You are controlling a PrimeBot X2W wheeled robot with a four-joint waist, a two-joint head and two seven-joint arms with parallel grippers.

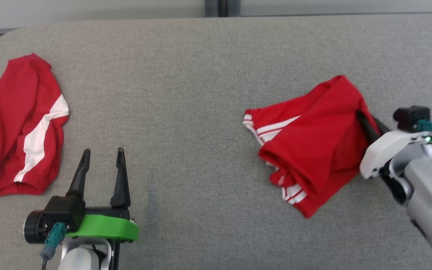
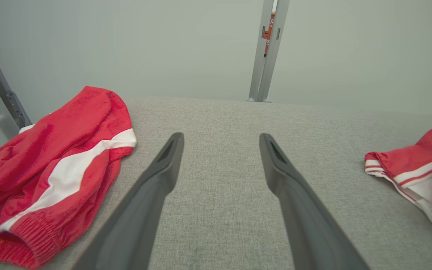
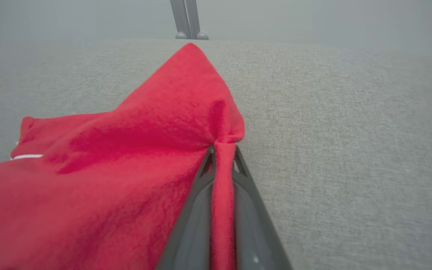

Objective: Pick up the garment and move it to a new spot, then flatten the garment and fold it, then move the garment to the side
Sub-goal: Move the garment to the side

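Before me lies a wide grey fabric-covered surface, its far left corner rounded. Behind it stands a plain pale wall, with a grey metal post at the far edge.

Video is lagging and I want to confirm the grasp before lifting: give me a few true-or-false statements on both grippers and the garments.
The fingers of the right gripper are shut on a fold of the right-hand garment. True.
The left gripper holds the left-hand garment. False: its fingers stand open, apart from it, holding nothing.
Two red garments lie on the grey surface. True.
The right-hand garment lies spread flat. False: it is bunched and folded over itself.
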